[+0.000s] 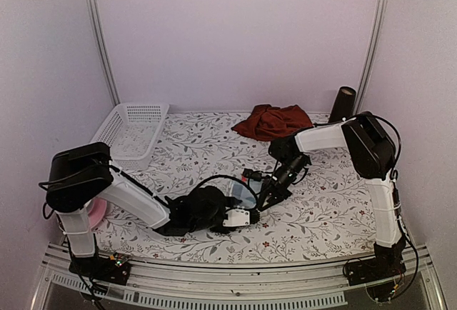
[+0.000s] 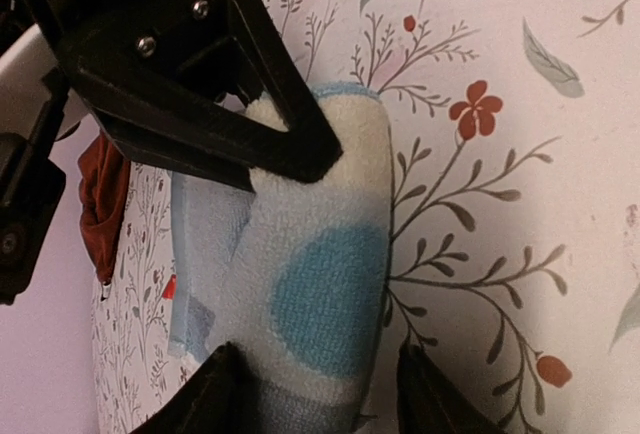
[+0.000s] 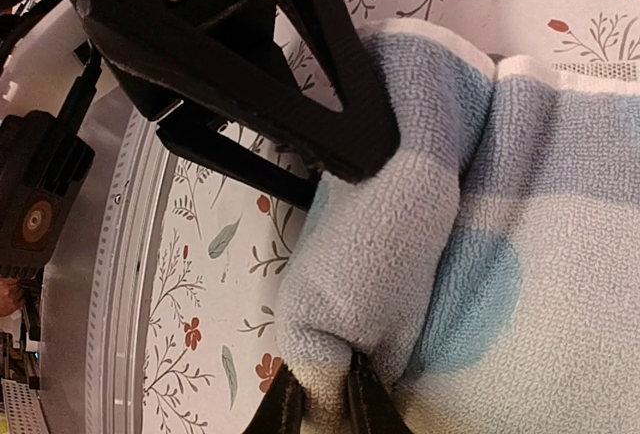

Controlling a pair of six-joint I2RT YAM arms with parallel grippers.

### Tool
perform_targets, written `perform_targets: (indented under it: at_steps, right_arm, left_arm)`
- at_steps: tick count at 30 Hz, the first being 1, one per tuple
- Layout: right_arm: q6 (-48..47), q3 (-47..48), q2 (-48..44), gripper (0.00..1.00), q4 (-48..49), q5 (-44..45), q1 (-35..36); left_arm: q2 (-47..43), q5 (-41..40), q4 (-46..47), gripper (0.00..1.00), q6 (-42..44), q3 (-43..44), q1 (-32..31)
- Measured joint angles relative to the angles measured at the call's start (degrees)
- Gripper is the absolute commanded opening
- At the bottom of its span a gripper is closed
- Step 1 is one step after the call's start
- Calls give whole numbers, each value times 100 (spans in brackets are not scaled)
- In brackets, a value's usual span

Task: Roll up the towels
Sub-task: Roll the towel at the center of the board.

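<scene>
The pastel checked towel (image 1: 240,193) lies partly rolled at the table's near middle, between the two grippers. In the left wrist view the roll (image 2: 320,284) shows light blue and cream, with a small red tag (image 2: 170,287) at its flat edge. My left gripper (image 2: 322,394) is open and straddles the roll: one finger touches it, the other stands just beside it. My right gripper (image 3: 325,409) is shut on a fold of the same towel (image 3: 400,244). The maroon towel (image 1: 275,121) lies crumpled at the back, also visible past the roll (image 2: 105,204).
A white plastic basket (image 1: 132,130) stands at the back left. A black cylinder (image 1: 343,103) stands in the back right corner. A pink object (image 1: 98,213) lies behind the left arm's base. The table's metal front rail (image 3: 120,284) runs close to the right gripper.
</scene>
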Motion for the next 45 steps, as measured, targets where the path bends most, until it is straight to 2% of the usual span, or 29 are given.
perform_targets:
  at_steps: [13, 17, 19, 26, 29, 36, 39, 45]
  right_arm:
    - [57, 15, 9, 13, -2, -4, -2]
    - [57, 28, 17, 13, -15, -2, -2]
    - [55, 28, 20, 13, -24, -4, -4]
    - [46, 85, 50, 18, -109, -11, -11]
    - [33, 96, 50, 31, -120, -4, -52]
    - [46, -286, -299, 58, 221, 225, -221]
    - [61, -772, -855, 63, 673, 647, -282]
    - [20, -1611, -1884, 66, 1694, 1276, -393]
  left_arm:
    - [-13, -199, 396, 53, 319, -262, -63]
    - [101, -330, 372, 47, 317, -125, -63]
    - [166, -398, 315, 42, 313, -26, -63]
    - [205, -426, 24, 11, 212, 107, -61]
    - [205, -415, -127, 0, 146, 186, -50]
    - [203, -208, -894, 0, -190, 627, 31]
    - [205, 48, -1423, 3, -472, 949, 111]
    - [404, 671, -2420, 5, -1106, 1681, 380]
